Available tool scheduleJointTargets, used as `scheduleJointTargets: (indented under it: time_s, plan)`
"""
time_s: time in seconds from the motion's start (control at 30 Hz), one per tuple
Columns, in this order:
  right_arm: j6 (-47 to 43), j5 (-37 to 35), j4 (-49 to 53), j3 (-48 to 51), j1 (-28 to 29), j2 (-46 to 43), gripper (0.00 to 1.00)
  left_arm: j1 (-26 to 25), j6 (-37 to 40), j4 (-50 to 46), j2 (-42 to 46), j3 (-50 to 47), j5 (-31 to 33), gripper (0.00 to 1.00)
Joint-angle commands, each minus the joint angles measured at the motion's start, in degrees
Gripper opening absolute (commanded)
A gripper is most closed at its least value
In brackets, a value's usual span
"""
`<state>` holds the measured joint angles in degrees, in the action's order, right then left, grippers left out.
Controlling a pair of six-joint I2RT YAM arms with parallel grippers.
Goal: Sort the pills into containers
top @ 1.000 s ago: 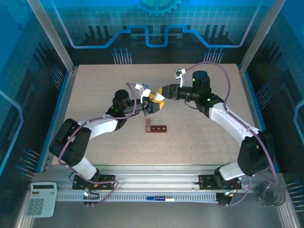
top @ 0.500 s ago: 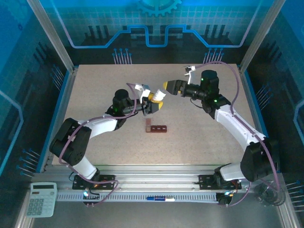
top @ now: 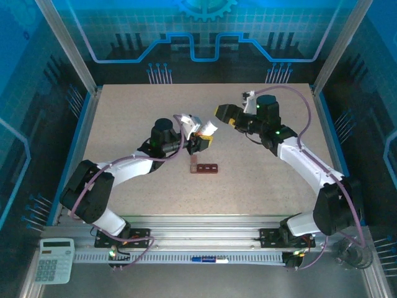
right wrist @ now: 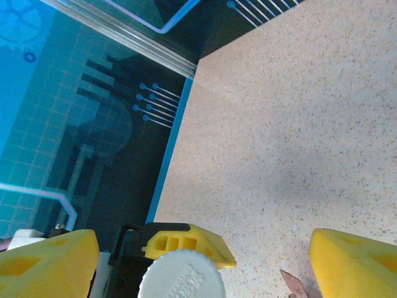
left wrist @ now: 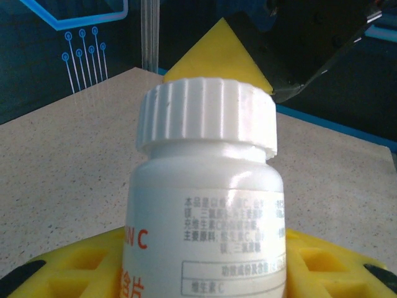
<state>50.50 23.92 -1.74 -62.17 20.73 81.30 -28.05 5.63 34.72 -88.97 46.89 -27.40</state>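
A white bottle (top: 206, 130) with a ribbed white cap (left wrist: 206, 115) and orange lettering is held above the table, with my left gripper (top: 200, 141) shut on its body (left wrist: 205, 211). My right gripper (top: 222, 112) stands open a little to the right of the cap, its yellow fingertips (right wrist: 44, 261) wide apart and touching nothing. The cap (right wrist: 182, 277) sits low between them in the right wrist view. The containers (top: 204, 167), a dark reddish-brown strip, lie on the table in front of the bottle. The pills are hidden.
The speckled table (top: 136, 105) is walled by blue-edged panels and metal posts (top: 68, 46). A calculator (top: 54, 259) lies off the table at the near left. A clear glass object (top: 350, 253) sits at the near right, outside the frame.
My right gripper has let go of the bottle's cap, opened wide and drawn back to the right. The left gripper keeps hold of the bottle and has shifted slightly.
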Motion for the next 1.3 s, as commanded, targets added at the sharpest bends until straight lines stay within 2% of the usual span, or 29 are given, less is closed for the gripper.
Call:
scheduleJointTargets:
  time_s: [0.0,0.33,0.43,0.63,0.73,0.9,1.0,1.13,1.27]
  plan:
    - [1.39,-0.98,-0.26,0.43,2.04,1.44,0.87,-0.54,3.35,-1.16,1.47,1.3,1.9,0.0]
    - [1.5,-1.13,-0.81,0.25,5.08,3.82,0.8,-1.04,3.95,-1.24,1.05,1.54,2.54,0.0]
    - [1.36,-0.94,-0.94,0.46,5.28,3.86,0.71,-1.09,3.95,-1.29,0.98,1.58,2.61,0.0]
    - [0.83,-0.14,-0.89,0.56,5.46,3.95,0.47,-1.17,3.22,-0.76,0.57,1.63,2.81,0.0]
    - [-0.35,0.67,-0.78,0.43,5.46,3.96,0.42,-1.18,2.12,0.05,0.45,1.67,2.86,0.0]
    - [-6.55,3.04,-0.18,-0.87,3.84,3.43,0.4,-0.46,-0.74,1.47,1.2,1.57,0.12,0.0]
    - [-12.02,6.37,-0.13,-2.08,2.12,3.34,0.4,0.55,-3.73,2.98,1.63,1.7,-3.97,0.0]
    - [-19.83,11.65,0.66,-3.9,-0.02,3.52,0.41,2.0,-9.42,7.33,1.65,1.54,-9.75,0.0]
    - [-23.75,15.16,-0.17,-4.27,-0.87,3.78,0.42,3.16,-17.86,15.38,0.13,1.22,-15.1,0.0]
